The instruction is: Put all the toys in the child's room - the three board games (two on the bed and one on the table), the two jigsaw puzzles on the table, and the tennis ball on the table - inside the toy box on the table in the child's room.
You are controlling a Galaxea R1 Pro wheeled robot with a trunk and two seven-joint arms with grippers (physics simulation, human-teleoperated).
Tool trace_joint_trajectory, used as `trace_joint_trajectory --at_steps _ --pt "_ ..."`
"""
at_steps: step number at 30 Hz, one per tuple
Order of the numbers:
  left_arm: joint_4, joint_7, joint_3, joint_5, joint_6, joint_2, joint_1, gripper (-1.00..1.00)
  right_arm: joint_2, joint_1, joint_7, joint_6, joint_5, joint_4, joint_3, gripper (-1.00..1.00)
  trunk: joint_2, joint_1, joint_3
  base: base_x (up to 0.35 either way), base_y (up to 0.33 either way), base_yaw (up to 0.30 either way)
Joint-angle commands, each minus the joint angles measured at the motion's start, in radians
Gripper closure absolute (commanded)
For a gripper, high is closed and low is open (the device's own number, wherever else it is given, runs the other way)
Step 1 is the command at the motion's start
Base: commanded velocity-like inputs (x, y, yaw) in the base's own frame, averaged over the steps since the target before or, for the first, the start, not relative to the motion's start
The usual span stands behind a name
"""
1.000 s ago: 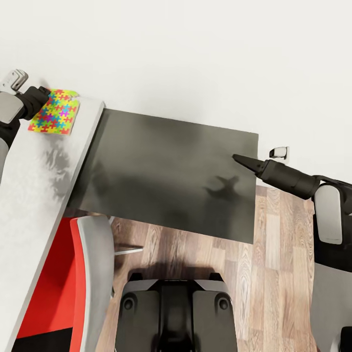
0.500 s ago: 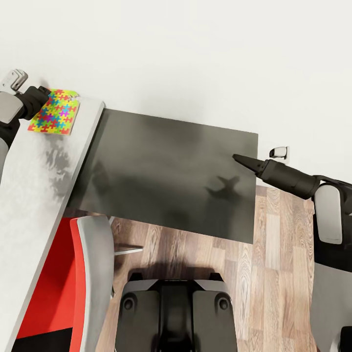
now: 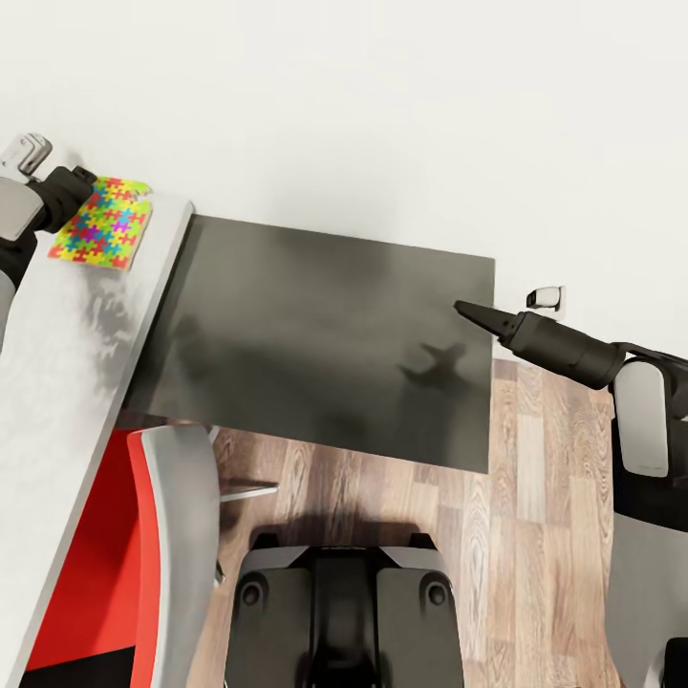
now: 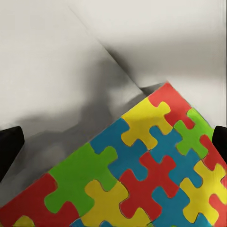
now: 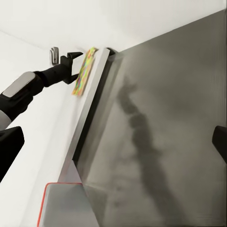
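One jigsaw puzzle, a thin square of bright interlocking pieces, lies at the far end of the pale grey table, by the wall. My left gripper is at the puzzle's far left corner. The left wrist view shows the puzzle close up, spread between the two dark fingertips, which stand wide apart, so the gripper is open. From the right wrist view, the left gripper and the puzzle appear at the table's end. My right gripper hovers open over the dark cabinet's right edge, holding nothing.
A lower dark-topped cabinet stands against the white wall just right of the table. A red and grey chair is tucked at the table's near side. Wooden floor lies to the right.
The whole head view has shifted a little, so table, cabinet and chair sit slightly further left. Both arms keep their poses, and the puzzle stays by the left gripper.
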Motion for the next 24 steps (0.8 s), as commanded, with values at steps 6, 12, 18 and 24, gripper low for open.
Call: trace_joint_trajectory --at_steps 6,12,18,24 --pt "0.037 0.003 0.010 0.023 0.006 -0.001 0.010 -1.00 0.001 -0.001 0.006 0.004 0.005 0.000 0.000 -1.00 -0.001 0.001 -0.001 0.000 0.000 -0.057" --pt "0.030 0.008 0.010 0.023 0.008 -0.001 0.016 -1.00 0.003 -0.001 0.006 0.004 0.007 0.000 0.001 -1.00 -0.001 0.001 -0.001 0.000 0.000 -0.019" --pt "0.028 0.012 0.011 0.023 0.010 0.002 0.016 -1.00 0.003 -0.001 0.006 0.004 0.007 0.000 0.002 -1.00 -0.001 0.001 -0.001 0.000 0.000 -0.007" --pt "0.027 0.013 0.026 0.023 0.011 0.008 0.017 -1.00 0.003 -0.001 0.006 0.004 0.008 0.000 0.003 -1.00 -0.001 0.001 -0.001 0.000 0.000 -0.002"
